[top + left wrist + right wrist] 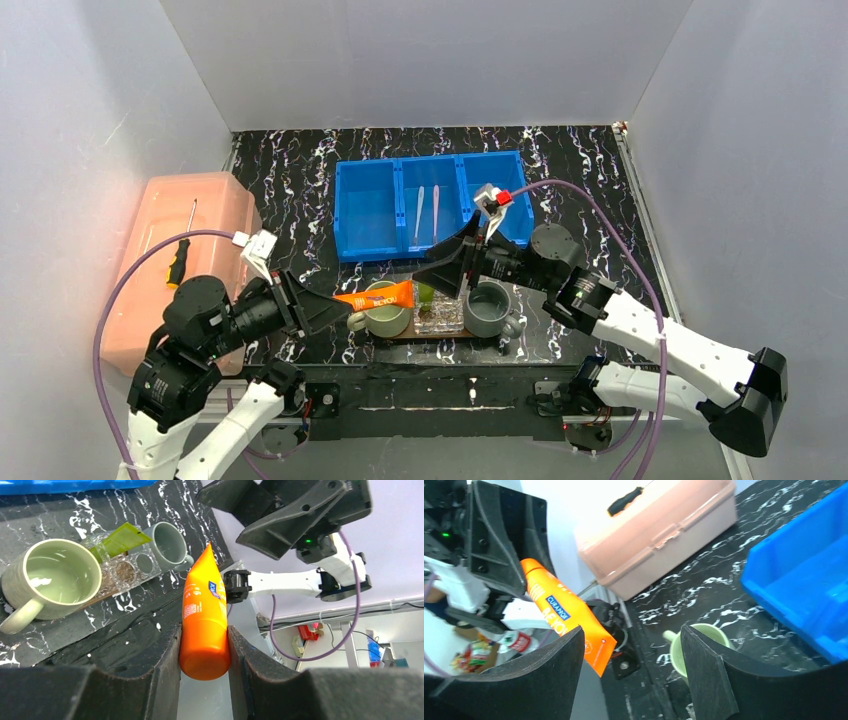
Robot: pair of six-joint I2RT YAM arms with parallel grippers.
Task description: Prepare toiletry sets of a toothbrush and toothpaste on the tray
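Orange tube (378, 296) is clamped at its cap end in my left gripper (332, 306), held above the green mug (386, 318) at the tray's (440, 337) left end. My right gripper (631, 635) hangs over the tray's middle, jaws apart, gripping nothing.

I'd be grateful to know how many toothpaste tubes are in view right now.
2. The orange tube is clamped in the left pincer. The green tube rests in the clear holder. The arms may hide others.
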